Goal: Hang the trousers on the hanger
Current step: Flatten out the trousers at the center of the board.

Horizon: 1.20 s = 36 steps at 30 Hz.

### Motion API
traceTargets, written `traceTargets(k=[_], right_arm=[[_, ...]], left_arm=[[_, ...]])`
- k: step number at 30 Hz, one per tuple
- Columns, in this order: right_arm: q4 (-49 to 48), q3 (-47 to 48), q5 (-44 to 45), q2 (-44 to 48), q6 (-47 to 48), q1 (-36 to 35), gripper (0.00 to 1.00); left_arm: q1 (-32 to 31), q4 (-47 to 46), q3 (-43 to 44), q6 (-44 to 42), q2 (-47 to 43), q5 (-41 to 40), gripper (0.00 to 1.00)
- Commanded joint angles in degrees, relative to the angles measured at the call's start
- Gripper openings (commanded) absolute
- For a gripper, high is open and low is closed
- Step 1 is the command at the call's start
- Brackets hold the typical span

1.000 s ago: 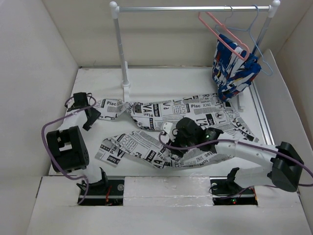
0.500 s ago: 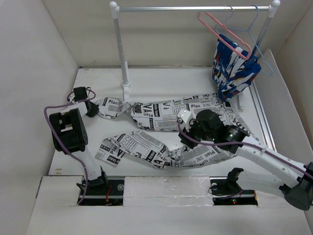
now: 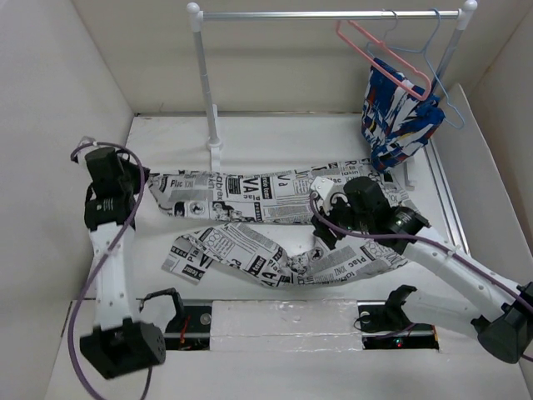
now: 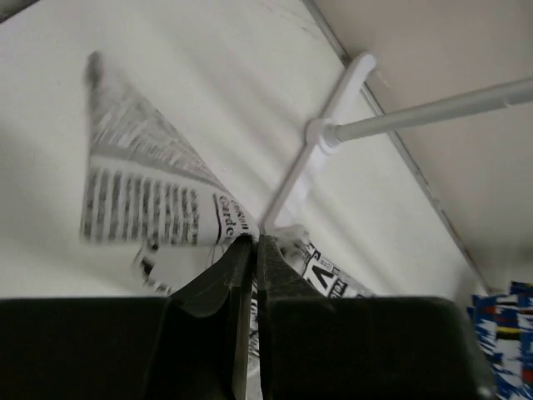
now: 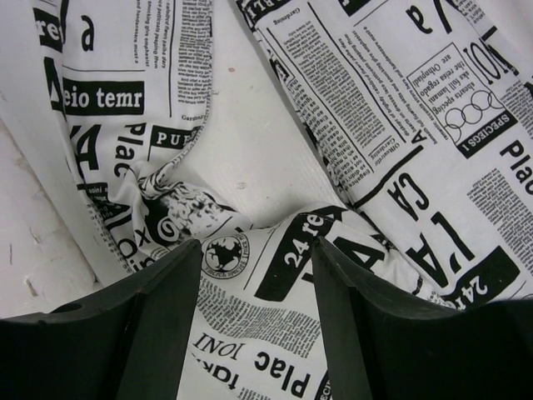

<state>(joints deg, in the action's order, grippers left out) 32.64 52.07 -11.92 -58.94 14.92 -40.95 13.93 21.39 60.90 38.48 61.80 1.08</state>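
White newsprint cloth is now pinched: left gripper (image 4: 254,240) has just snapped shut on a leg end of the trousers (image 3: 250,185), dragging it left and taut. Right gripper (image 5: 254,246) is spread over the crotch, not gripping. Hanger (image 3: 385,46) hangs on the rail (image 3: 333,14), well apart. Release likely next.

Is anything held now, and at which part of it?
The left gripper pinches the trousers near the end of one leg. The right gripper is open above them, holding nothing.

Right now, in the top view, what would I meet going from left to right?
left pincer, shut on the trousers → rack's left post → right pincer, open → blue patterned garment
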Motion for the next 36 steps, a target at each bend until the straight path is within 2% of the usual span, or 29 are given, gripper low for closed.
traceTargets(k=[1, 6, 9, 12, 15, 16, 17, 18, 19, 20, 21, 23, 24, 25, 26, 27, 30, 33, 36], right_arm=[[-1.09, 1.28, -4.95, 0.84, 0.99, 1.13, 0.61], [-1.70, 0.75, -6.18, 1.37, 1.43, 3.50, 0.61], [-1.71, 1.80, -7.24, -0.13, 2.75, 5.97, 0.61], [-0.22, 4.51, -5.75, -2.05, 3.63, 8.69, 0.61], [0.40, 6.98, -3.82, -3.55, 4.24, 12.64, 0.60], [0.40, 8.21, -3.11, -3.73, 4.16, 13.78, 0.59], [-0.29, 8.57, -2.41, -4.25, 3.63, 16.23, 0.43], [-0.30, 8.92, -2.23, -4.60, 3.28, 17.56, 0.35], [-0.39, 9.18, -2.05, -4.87, 2.75, 18.88, 0.26], [-0.91, 9.01, -1.79, -5.22, 2.14, 20.11, 0.15], [-0.91, 8.92, -1.70, -5.48, 1.61, 22.73, 0.02], [-2.23, 7.96, -0.74, -6.01, 0.65, 25.12, 0.01], [-2.93, 7.61, -0.56, -6.27, 0.47, 27.83, 0.03], [-4.07, 7.26, -0.12, -7.06, -0.32, 29.25, 0.08], [-5.30, 6.12, 0.32, -7.50, -1.89, 30.48, 0.17], [-6.53, 5.41, 0.15, -8.12, -2.34, 31.97, 0.33], [-9.26, 4.01, 0.05, -11.54, -4.28, 38.91, 0.54], [-12.25, 0.24, 0.32, -13.48, -7.09, 47.17, 0.64], [-13.92, -3.81, -0.73, -12.35, -11.04, 57.19, 0.66]], left_arm=[[0.04, 12.96, 0.43, 2.74, -5.79, 0.68, 0.00], [0.04, 22.19, 9.13, 1.78, -5.82, -0.46, 0.00], [0.04, 20.72, 11.34, 1.07, -0.37, -4.24, 0.00], [0.04, 17.04, 14.41, 0.46, 8.75, -7.31, 0.00], [0.04, 16.49, 23.36, -0.42, 22.80, -9.86, 0.00], [0.04, 16.75, 26.51, -0.68, 31.19, -10.74, 0.00], [0.04, 18.24, 32.64, -0.60, 35.28, -11.88, 0.00], [0.82, 19.38, 35.92, -0.60, 39.32, -11.89, 0.06], [0.83, 20.87, 39.69, -0.86, 47.37, -11.89, 0.15], [0.83, 25.06, 47.56, -1.04, 51.28, -12.41, 0.25], [0.83, 26.59, 50.60, -1.39, 54.36, -13.72, 0.46], [1.36, 27.22, 55.62, -2.35, 58.95, -14.35, 0.57], [1.36, 25.82, 55.81, -2.44, 59.31, -14.61, 0.66], [1.97, 24.94, 55.47, -2.18, 58.36, -14.27, 0.70], [1.97, 21.54, 53.64, -2.53, 57.48, -13.48, 0.71], [1.97, 20.29, 52.66, -2.62, 56.51, -12.26, 0.72], [1.28, 15.19, 47.22, -3.05, 51.94, -8.48, 0.71], [-3.55, 8.16, 36.07, -5.43, 43.87, -7.68, 0.69], [-11.98, -0.27, 22.10, -6.57, 34.37, -6.63, 0.68]])
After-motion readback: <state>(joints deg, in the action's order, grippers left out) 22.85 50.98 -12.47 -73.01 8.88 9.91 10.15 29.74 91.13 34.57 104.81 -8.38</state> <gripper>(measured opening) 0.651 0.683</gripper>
